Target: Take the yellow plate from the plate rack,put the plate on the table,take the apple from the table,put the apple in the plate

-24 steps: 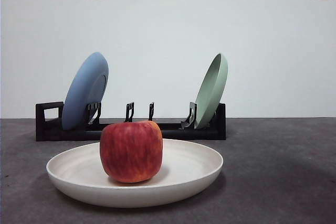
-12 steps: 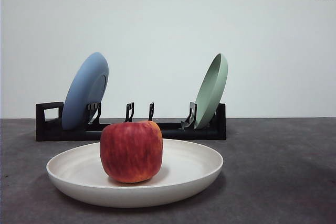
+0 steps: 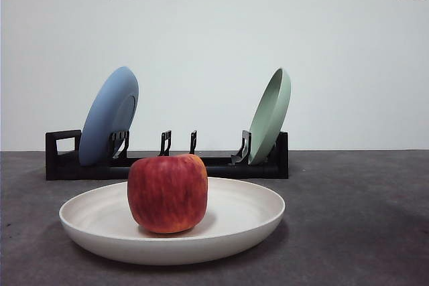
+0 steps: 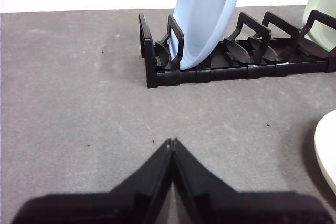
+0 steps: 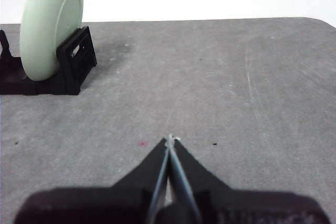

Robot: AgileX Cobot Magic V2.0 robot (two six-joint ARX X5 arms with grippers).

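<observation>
Nothing has moved: apple (image 3: 167, 192) sits in yellow plate (image 3: 255, 222); only wrist views show both claws clenched, empty.

The yellow plate (image 4: 328, 148) is cut off in the left wrist view.

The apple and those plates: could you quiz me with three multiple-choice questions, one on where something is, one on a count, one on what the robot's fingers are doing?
1. Where is the apple?
A on the table
B in the yellow plate
C in the rack

2. How many plates stand in the rack?
A one
B two
C three

3. Both grippers are:
A shut, empty
B holding plates
C wide open

Key: B, it sits inside the rim; B, one blue plate, one green plate; A, left gripper and right gripper fingers meet over bare table.
</observation>
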